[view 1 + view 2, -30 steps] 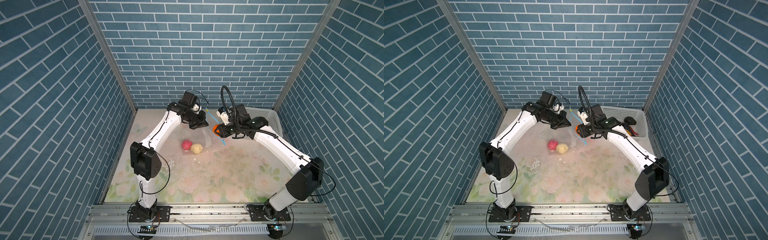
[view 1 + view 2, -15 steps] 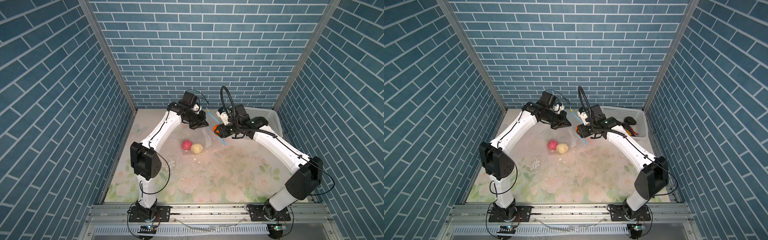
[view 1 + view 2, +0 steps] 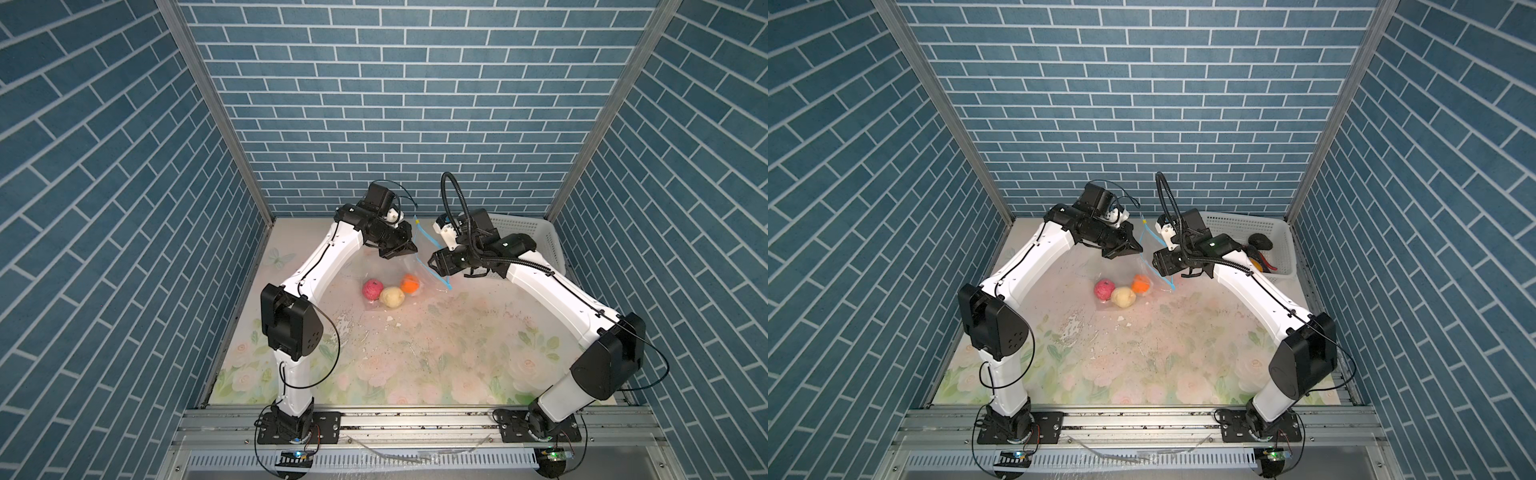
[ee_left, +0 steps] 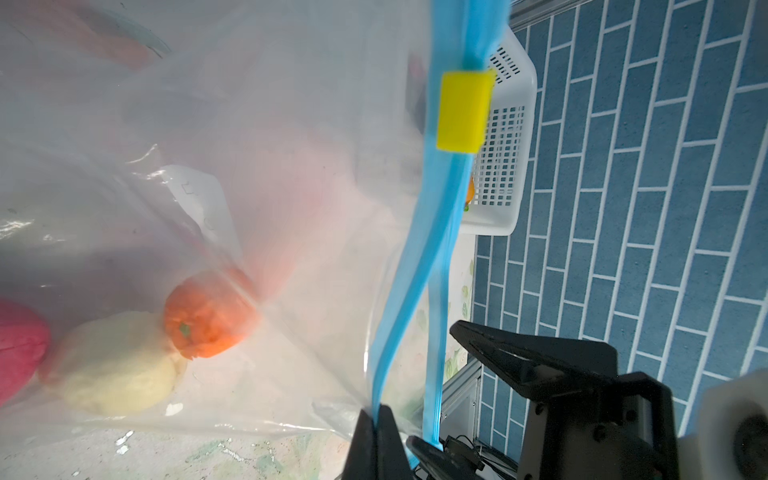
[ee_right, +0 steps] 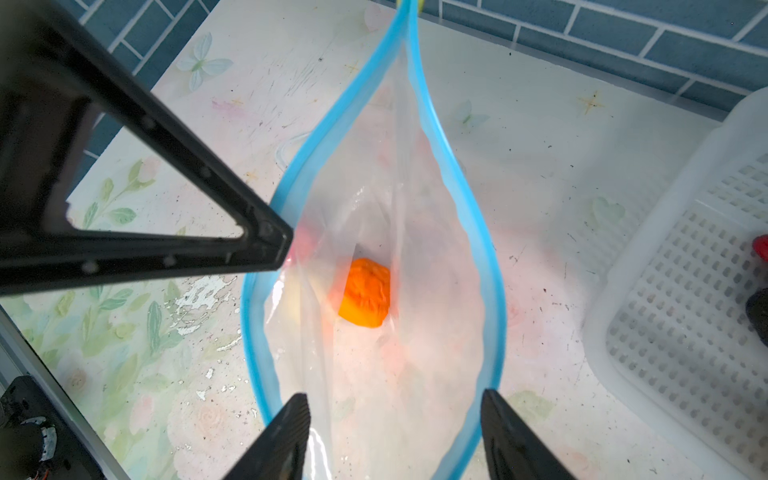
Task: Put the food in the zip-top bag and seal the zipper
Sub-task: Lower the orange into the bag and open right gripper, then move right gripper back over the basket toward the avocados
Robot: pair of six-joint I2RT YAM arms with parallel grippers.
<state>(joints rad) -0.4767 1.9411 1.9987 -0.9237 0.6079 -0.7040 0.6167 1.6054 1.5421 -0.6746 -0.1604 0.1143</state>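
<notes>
Blue brick walls [image 3: 374,104] close in a floral surface [image 3: 415,365] speckled with crumbs. From the left side, the left fingers [image 3: 409,248] are clenched on one lip of the zipper [image 3: 432,266], pinching the light blue strip and holding that edge of the zip-top bag [image 4: 249,166] up off the surface. The bag's mouth gapes open in a long teardrop, with the yellow slider [image 4: 463,110] sitting at the far end of the strip. Down at the bottom of the clear bag, resting on the surface, lie a pink piece [image 3: 372,289], a cream piece [image 3: 392,296] touching it, and an orange piece [image 3: 409,283] just beside the cream one. Right of the mouth, the right fingers [image 3: 431,262] are released, spread apart and empty, poised at the open mouth of the bag. Farther right, against the back corner, stands a white basket [image 3: 523,228] holding a black lump [image 3: 1260,240] and a red strip [image 3: 1262,259].
</notes>
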